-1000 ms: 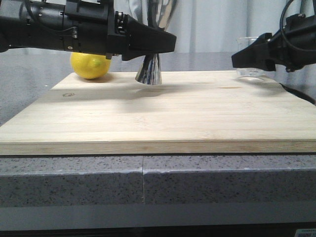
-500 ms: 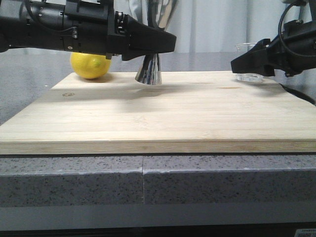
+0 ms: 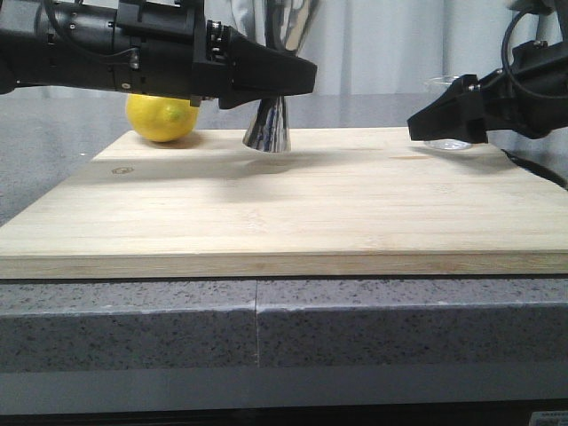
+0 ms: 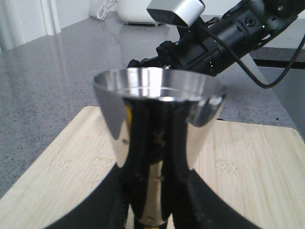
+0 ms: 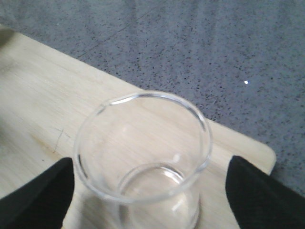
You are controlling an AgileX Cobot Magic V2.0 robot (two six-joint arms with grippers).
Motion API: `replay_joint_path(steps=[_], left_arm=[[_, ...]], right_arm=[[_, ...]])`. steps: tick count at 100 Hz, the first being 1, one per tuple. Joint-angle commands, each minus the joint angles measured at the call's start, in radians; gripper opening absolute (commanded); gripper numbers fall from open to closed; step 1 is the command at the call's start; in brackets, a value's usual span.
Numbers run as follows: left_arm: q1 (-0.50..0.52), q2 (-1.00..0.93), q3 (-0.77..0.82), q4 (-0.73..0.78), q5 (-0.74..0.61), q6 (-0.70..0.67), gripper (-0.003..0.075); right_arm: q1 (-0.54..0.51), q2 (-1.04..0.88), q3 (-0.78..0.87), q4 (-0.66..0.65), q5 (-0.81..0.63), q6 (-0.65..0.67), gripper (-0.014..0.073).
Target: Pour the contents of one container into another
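The steel jigger point(image 3: 266, 129) stands upright at the back of the wooden board point(image 3: 293, 204), next to the lemon. My left gripper point(image 3: 306, 75) reaches across its narrow waist and hides it. In the left wrist view the jigger point(image 4: 159, 114) fills the middle of the frame and the black fingers point(image 4: 200, 200) press against its narrow waist from both sides. The clear glass beaker point(image 5: 143, 152) stands upright near the board's back right corner. My right gripper point(image 5: 150, 191) straddles it, open, with a gap on one side. From the front, only the beaker's base point(image 3: 448, 143) and rim show behind the right gripper point(image 3: 417, 124).
A yellow lemon point(image 3: 162, 117) lies at the board's back left, just left of the jigger. The board rests on a speckled grey counter point(image 3: 373, 324). Grey counter point(image 5: 214, 57) lies just beyond the board's corner. The right arm point(image 4: 224, 33) shows behind the jigger.
My right gripper has moved left and slightly lower, covering more of the beaker. The left gripper and jigger have stayed put.
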Motion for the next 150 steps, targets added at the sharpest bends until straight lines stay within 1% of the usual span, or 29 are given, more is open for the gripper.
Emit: replay_joint_path(steps=[1, 11, 24, 44, 50, 59, 76, 87, 103, 129, 150], left_arm=[[-0.006, -0.048, -0.030, -0.086, 0.116, -0.011, 0.0059], [-0.006, -0.048, -0.030, -0.086, 0.116, -0.011, 0.0059], [-0.006, -0.048, -0.030, -0.086, 0.116, -0.011, 0.0059], [-0.006, -0.048, -0.030, -0.086, 0.116, -0.011, 0.0059], [-0.006, -0.048, -0.030, -0.086, 0.116, -0.011, 0.0059], [-0.006, -0.048, -0.030, -0.086, 0.116, -0.011, 0.0059], [-0.006, -0.048, -0.030, -0.086, 0.116, -0.011, 0.0059], [-0.006, -0.048, -0.030, -0.086, 0.116, -0.011, 0.0059], [-0.006, -0.048, -0.030, -0.086, 0.116, -0.011, 0.0059], [-0.006, -0.048, -0.030, -0.086, 0.116, -0.011, 0.0059], [-0.006, -0.048, -0.030, -0.086, 0.116, -0.011, 0.0059]], right_arm=[[-0.006, -0.069, -0.026, -0.029, -0.020, 0.049, 0.0589], [-0.006, -0.101, -0.026, -0.094, 0.023, 0.139, 0.0589], [-0.006, -0.152, -0.026, -0.232, 0.098, 0.275, 0.0589], [-0.006, -0.258, -0.026, -0.457, 0.149, 0.554, 0.0589], [-0.006, -0.287, -0.026, -0.540, 0.154, 0.619, 0.0589], [-0.006, -0.335, -0.026, -0.677, 0.167, 0.782, 0.0589], [-0.006, -0.420, -0.011, -0.680, 0.159, 0.885, 0.0589], [-0.006, -0.480, 0.015, -0.680, 0.131, 0.914, 0.0588], [-0.006, -0.604, 0.080, -0.680, 0.136, 0.961, 0.0588], [-0.006, -0.804, 0.119, -0.680, 0.137, 0.996, 0.0588], [-0.006, -0.847, 0.119, -0.680, 0.132, 1.003, 0.0588]])
